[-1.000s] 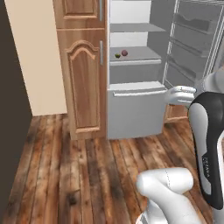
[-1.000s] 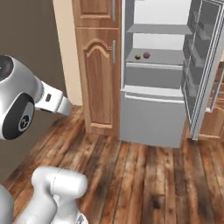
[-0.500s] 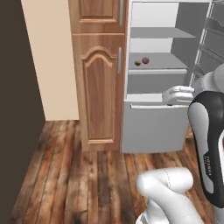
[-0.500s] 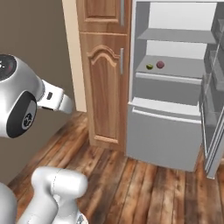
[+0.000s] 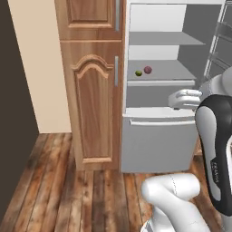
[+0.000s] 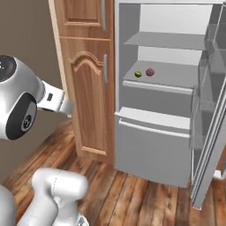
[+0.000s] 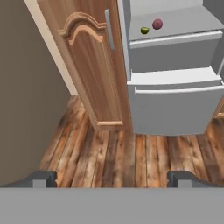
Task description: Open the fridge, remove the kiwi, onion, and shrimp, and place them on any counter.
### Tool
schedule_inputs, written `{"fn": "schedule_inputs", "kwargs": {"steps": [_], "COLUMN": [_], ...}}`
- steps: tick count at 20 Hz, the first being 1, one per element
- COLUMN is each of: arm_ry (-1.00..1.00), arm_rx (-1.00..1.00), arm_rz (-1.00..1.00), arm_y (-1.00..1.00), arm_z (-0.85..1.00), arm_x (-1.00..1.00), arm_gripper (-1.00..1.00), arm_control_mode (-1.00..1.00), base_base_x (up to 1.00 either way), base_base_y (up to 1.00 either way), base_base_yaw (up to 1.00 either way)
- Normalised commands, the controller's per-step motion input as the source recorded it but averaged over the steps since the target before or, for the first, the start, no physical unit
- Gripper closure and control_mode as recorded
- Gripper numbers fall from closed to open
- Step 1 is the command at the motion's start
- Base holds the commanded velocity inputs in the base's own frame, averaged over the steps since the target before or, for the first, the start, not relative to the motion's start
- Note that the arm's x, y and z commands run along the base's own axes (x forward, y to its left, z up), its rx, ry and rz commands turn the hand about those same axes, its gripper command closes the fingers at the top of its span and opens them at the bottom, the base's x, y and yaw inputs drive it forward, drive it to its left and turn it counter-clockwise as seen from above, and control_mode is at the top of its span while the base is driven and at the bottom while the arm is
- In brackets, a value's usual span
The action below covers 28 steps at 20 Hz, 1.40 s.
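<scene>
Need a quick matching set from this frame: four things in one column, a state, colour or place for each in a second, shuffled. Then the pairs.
Things
1. kiwi
2. onion
3. fridge
4. gripper

Descriptions
A. door open
B. reddish-purple, on the fridge shelf
C. jaws wide apart, holding nothing
D. lime-green, on the shelf just left of its neighbour

Pairs: 1-D, 2-B, 3-A, 4-C

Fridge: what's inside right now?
The fridge stands open. The kiwi and the onion sit side by side on the middle shelf. No shrimp is visible; the closed bottom drawer hides its contents.
</scene>
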Motion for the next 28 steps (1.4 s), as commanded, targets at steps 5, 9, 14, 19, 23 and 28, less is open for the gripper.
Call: {"fn": "schedule_inputs", "kwargs": {"steps": [5, 9, 14, 19, 23, 28], "arm_ry": [0.0, 0.0, 0.0, 0.0, 0.0, 0.0], "arm_rx": [0.0, 0.0, 0.0, 0.0, 0.0, 0.0], "arm_rz": [0.0, 0.0, 0.0, 0.0, 0.0, 0.0], "arm_y": [0.0, 0.0, 0.0, 0.0, 0.0, 0.0], "arm_z": [0.0, 0.0, 0.0, 0.0, 0.0, 0.0], "arm_x": [0.0, 0.0, 0.0, 0.0, 0.0, 0.0], "arm_gripper": [-1.0, -1.0, -1.0, -1.0, -1.0, -1.0], "arm_control_mode": [1.0, 1.0, 1.0, 1.0, 1.0, 1.0], "base_base_x": [0.54, 0.23, 0.02, 0.09, 0.24, 0.44], "base_base_y": [-0.49, -0.53, -0.61, -0.28, 0.0, -0.02], "base_base_yaw": [0.03, 0.01, 0.0, 0.0, -0.03, -0.04]}}
